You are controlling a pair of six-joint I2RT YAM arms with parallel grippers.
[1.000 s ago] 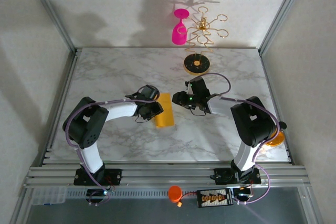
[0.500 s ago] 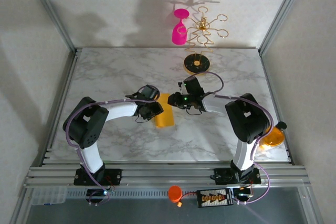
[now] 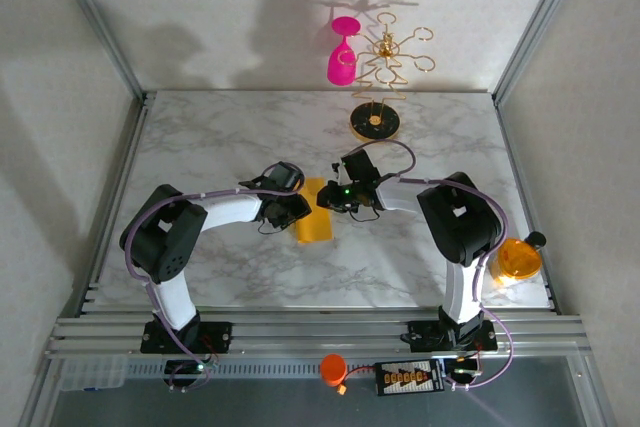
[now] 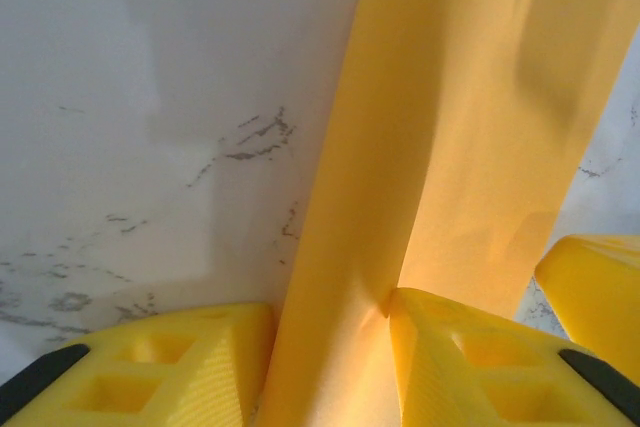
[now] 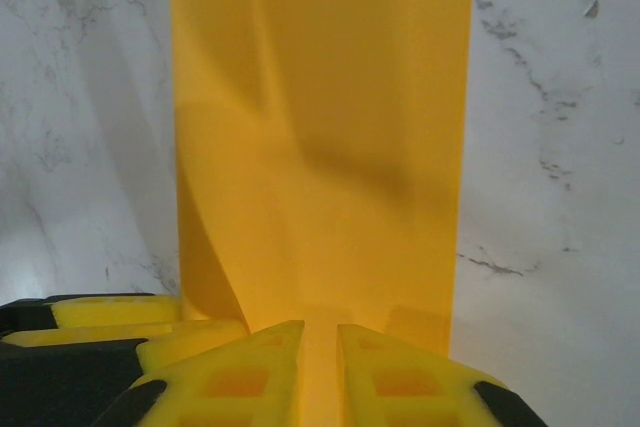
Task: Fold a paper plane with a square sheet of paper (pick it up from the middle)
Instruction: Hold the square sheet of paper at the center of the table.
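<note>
The top camera is looking down from behind the arms over the whole table (image 3: 230, 127); both wrist cameras are peering close at the same paper (image 4: 470, 127).

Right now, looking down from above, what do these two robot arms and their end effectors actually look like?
Each arm has chunky black joints linked by white tube segments, with a thin purple cable looping alongside, and stands on a black base plate. A small green light glows near the right end effector. The left end effector has bright yellow ribbed plastic fingers with moulded hollows, on black mounts.
</note>
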